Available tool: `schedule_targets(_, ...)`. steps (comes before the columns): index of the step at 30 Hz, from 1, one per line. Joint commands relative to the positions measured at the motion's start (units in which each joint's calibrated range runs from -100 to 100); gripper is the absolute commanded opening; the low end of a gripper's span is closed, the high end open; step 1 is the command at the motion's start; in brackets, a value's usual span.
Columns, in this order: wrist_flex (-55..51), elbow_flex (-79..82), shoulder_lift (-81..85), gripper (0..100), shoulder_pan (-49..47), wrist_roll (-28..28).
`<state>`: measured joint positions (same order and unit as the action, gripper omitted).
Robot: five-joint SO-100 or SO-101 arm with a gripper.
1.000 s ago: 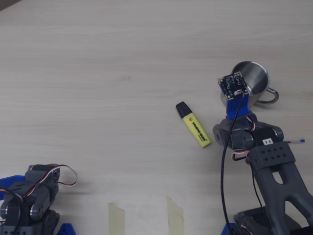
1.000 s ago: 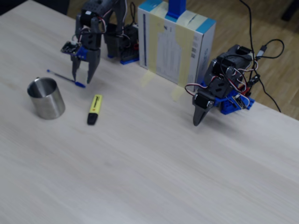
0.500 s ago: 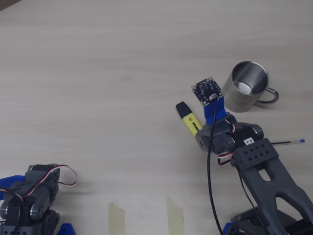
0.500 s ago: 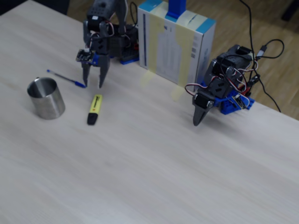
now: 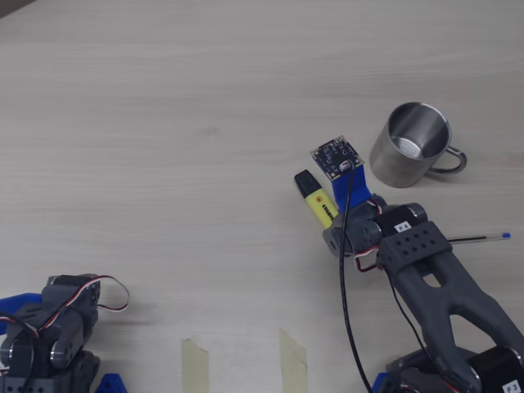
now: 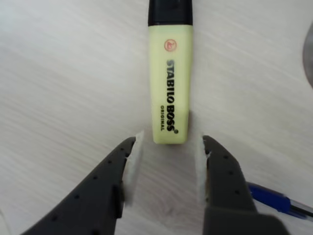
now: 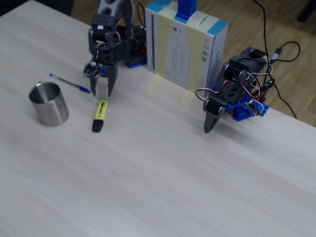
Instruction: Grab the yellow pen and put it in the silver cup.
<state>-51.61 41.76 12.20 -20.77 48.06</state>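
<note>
pincer (image 6: 167, 161) agape, empty | yellow pen (image 6: 170, 85) flat on table, just ahead | silver cup (image 5: 410, 145) upright nearby

The yellow pen (image 6: 170, 84) carries black print along its body in the wrist view: "STABILO BOSS", with the smaller word "ORIGINAL" beside it. A small round red logo sits near the black cap (image 6: 170, 12); its content cannot be read. In the overhead view, the same print on the pen appears only as a dark, illegible mark. The box (image 7: 186, 45) in the fixed view bears fine print too small to read.
</note>
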Motion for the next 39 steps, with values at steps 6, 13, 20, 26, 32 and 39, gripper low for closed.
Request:
schedule_targets(6, 0.7, -9.1, -4.4, 18, 4.8, -2.2)
schedule_targets(13, 0.7, -12.0, -8.4, 18, 4.9, -2.2)
schedule_targets(20, 0.7, -12.7, -8.8, 18, 3.2, -1.9)
schedule_targets(26, 0.7, -13.7, -9.8, 18, 2.7, -2.1)
schedule_targets(32, 1.5, -14.2, -12.7, 18, 2.3, -2.1)
schedule_targets(39, 5.5, -14.3, -16.6, 18, 1.4, -2.2)
